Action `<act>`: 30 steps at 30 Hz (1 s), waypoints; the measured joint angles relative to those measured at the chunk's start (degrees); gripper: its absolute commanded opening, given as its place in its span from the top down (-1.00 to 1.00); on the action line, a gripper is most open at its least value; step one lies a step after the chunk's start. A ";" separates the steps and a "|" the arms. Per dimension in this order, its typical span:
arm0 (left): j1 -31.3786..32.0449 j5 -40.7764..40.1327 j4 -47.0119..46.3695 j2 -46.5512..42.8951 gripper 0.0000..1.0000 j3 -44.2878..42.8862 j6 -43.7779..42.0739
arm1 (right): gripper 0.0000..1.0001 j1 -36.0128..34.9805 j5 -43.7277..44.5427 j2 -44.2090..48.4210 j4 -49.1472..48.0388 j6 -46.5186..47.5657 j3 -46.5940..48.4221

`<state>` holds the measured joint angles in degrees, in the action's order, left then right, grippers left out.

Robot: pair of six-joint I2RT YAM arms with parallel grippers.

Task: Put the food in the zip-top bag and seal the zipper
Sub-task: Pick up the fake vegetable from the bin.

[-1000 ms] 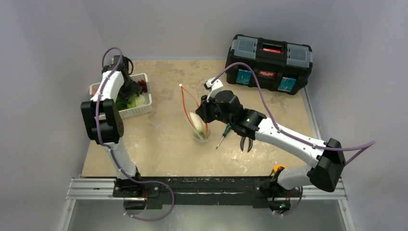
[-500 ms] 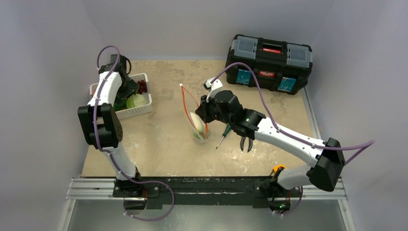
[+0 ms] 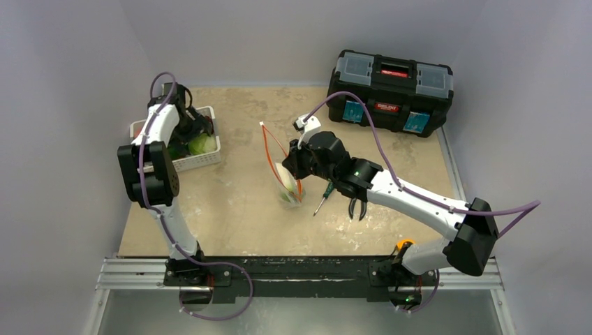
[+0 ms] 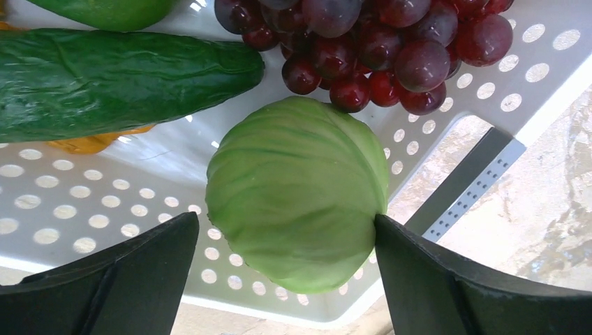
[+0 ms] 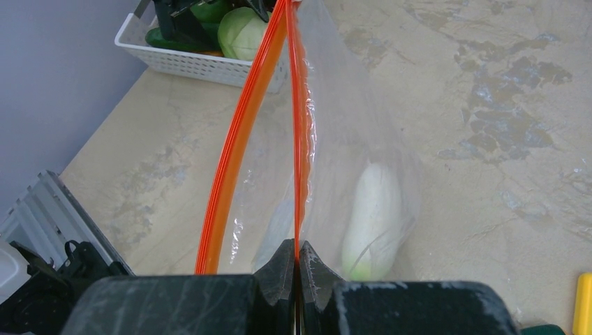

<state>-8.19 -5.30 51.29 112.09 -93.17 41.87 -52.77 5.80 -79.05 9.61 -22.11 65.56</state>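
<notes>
Left fingers are spread wide either side of the cabbage and hold nothing. It lies in the white basket against its edge, touching the grape bunch.

Risk: the round, smooth head may squirt out on closing, or a finger may snag the basket wall.

Right fingers are pinched tight on the zip-top bag at its zipper, mid-surface, one pale item inside.

Risk: the mouth gapes narrowly (strips nearly parallel), so the cabbage may jam there and tug the bag free.

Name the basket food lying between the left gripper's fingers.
The round green cabbage, flanked on both sides; the cucumber and grape bunch lie beyond it.
</notes>
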 measured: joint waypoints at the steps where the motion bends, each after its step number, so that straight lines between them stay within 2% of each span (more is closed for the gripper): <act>1: -0.13 0.55 0.00 0.26 -0.82 -0.07 0.42 | 1.00 0.00 0.00 0.00 -0.02 0.00 0.00; 3: -0.35 1.55 -0.28 0.63 -0.64 -0.22 1.05 | 1.00 0.00 0.00 0.00 -0.04 0.00 0.00; 6: -0.42 2.14 -0.79 0.66 -0.22 -0.22 1.25 | 1.00 0.00 -0.02 0.00 -0.17 0.00 0.00; 8: -0.39 2.12 -0.96 0.66 -0.09 -0.20 1.11 | 1.00 0.00 -0.04 0.00 -0.22 0.00 0.00; 9: -0.39 2.12 -1.01 0.63 0.14 -0.17 1.03 | 1.00 0.00 -0.15 0.00 -0.22 0.00 0.00; 11: -0.37 1.95 -1.09 0.52 0.46 0.07 0.87 | 1.00 0.00 -0.50 -0.02 -0.22 0.00 0.00; 14: -0.28 1.64 -1.18 0.15 0.78 0.57 0.76 | 1.00 0.00 -0.83 -0.09 -0.22 0.00 0.00; 18: -0.04 0.81 -1.11 -1.68 1.00 2.01 0.31 | 1.00 0.00 -0.85 -0.11 -0.22 0.00 0.00; 30: 0.04 0.63 -5.42 -11.72 1.00 6.86 -4.90 | 1.00 0.00 -1.09 -1.44 -0.24 0.02 0.11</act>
<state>-8.14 -4.67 45.87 100.38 -86.30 36.97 -52.77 4.71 -80.49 9.37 -22.09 65.67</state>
